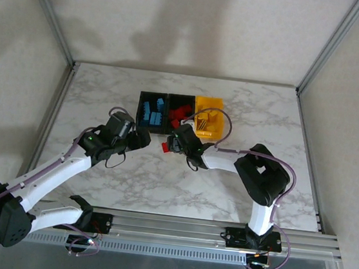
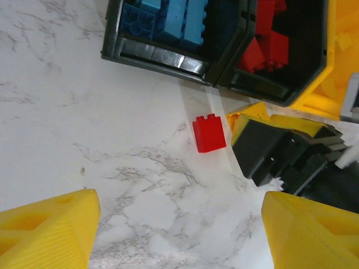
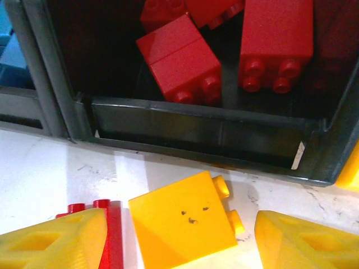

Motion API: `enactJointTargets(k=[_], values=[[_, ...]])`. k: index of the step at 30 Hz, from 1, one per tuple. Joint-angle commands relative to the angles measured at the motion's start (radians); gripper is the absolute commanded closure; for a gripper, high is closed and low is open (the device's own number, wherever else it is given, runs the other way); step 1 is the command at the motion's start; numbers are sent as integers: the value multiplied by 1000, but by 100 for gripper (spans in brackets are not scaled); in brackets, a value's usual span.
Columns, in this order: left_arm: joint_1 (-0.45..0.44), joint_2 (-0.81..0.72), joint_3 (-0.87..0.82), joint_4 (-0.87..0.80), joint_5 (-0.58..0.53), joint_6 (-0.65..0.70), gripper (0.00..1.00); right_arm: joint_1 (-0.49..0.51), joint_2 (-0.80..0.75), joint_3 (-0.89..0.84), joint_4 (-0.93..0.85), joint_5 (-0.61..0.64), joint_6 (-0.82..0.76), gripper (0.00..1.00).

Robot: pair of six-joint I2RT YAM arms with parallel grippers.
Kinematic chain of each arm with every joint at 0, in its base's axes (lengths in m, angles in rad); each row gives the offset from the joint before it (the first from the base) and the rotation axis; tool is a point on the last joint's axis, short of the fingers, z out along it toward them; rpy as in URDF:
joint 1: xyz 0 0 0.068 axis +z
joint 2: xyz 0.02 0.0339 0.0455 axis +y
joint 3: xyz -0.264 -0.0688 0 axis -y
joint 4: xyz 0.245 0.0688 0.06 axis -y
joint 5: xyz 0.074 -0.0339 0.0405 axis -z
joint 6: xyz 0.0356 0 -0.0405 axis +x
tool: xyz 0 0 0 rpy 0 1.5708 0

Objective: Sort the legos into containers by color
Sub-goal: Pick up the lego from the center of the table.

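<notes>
Three joined containers stand at the table's back: a black bin (image 1: 151,112) with light blue legos, a black bin (image 1: 179,114) with red legos, and a yellow bin (image 1: 209,117). A yellow lego (image 3: 182,224) lies on its side on the table just before the red bin's front wall (image 3: 196,128). My right gripper (image 3: 179,238) is open around it, with a gap on the stud side. A red lego (image 3: 112,232) lies against the right gripper's left finger (image 3: 53,238). My left gripper (image 2: 179,235) is open over bare marble, short of that red lego (image 2: 208,133).
The two grippers (image 1: 143,138) (image 1: 171,146) are close together in front of the bins, the right one's black body (image 2: 280,154) just ahead of my left fingers. Metal frame posts (image 1: 50,13) rise at the table's back corners. A rail (image 1: 207,230) runs along the near edge.
</notes>
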Motion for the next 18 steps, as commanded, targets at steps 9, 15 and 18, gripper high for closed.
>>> enactJointTargets(k=[9,15,18], values=[[29,-32,-22,-3,64,5,24,2,86,85,-17,42,-43,41],[39,-30,-23,-1,69,10,24,3,72,58,-21,50,-54,58],[43,-25,-24,6,78,7,24,6,41,42,-30,54,-60,65]])
